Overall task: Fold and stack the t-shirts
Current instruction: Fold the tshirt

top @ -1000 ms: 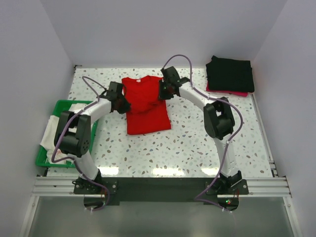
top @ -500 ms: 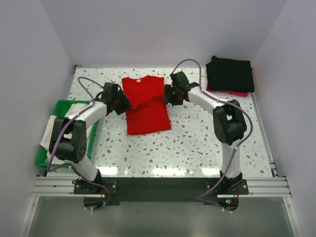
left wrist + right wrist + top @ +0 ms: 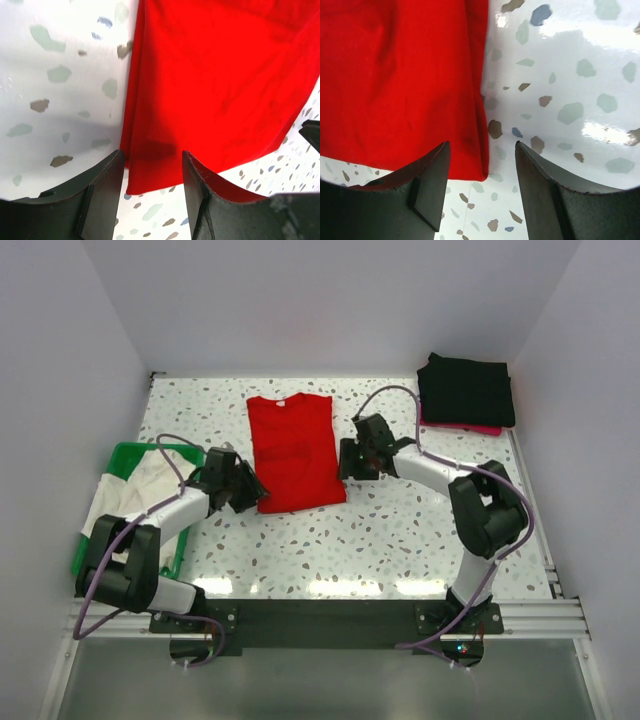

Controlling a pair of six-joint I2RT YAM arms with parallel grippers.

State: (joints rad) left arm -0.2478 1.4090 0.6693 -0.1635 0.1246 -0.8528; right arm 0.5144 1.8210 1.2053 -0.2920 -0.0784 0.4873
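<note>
Red shirt [image 3: 296, 452] lying 12-to-6; left gripper [image 3: 252, 496] at its 7 o'clock corner, right gripper [image 3: 346, 462] at 4 (both released, gripping nothing), equally near

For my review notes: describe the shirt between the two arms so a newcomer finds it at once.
On the speckled table, look mid-table between the left claw and right claw. There lies the red t-shirt, a flat rectangle. Plain bright red sets it apart from the black folded pile in the far right corner and the white cloth in the green basket.
</note>
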